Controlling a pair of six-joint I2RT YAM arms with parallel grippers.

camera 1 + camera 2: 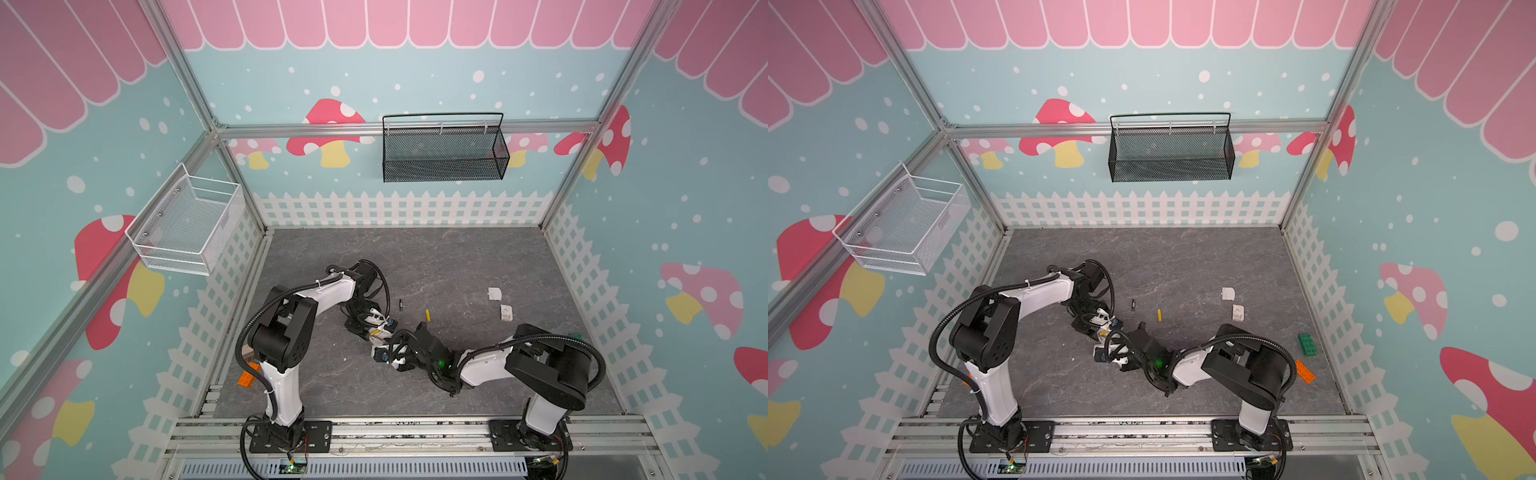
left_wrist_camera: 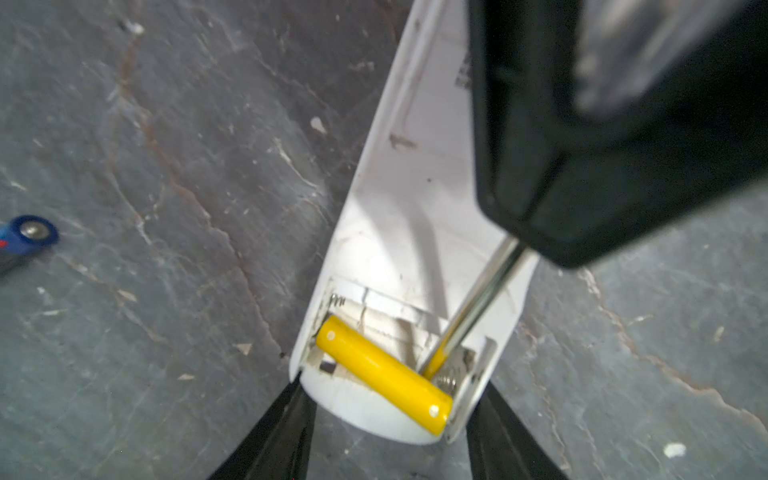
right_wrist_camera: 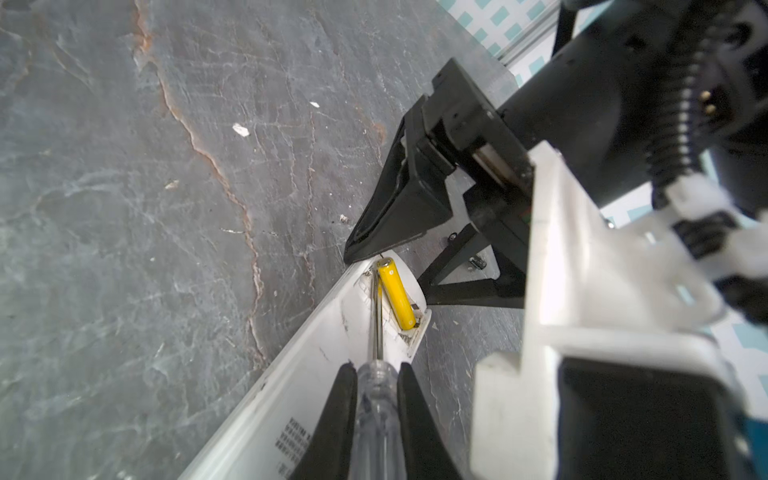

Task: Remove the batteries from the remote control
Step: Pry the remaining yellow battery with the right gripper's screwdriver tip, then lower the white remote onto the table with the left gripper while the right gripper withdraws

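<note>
Remote [image 2: 415, 187] with its battery bay open, worked by two grippers.
The right gripper [image 3: 376, 370] was clamped tight on a clear-handled screwdriver [image 3: 376, 419], whose tip sat inside the bay against one yellow battery [image 2: 382, 376] lying tilted there. The left gripper [image 2: 392, 384] was half spread, its fingers pressed on both sides of the remote's end. Loose on the table [image 1: 457, 257] were one black battery [image 1: 401, 305], one loose yellow battery [image 1: 427, 316] and two small white pieces [image 1: 494, 294], all apart, with bare surface behind them.
</note>
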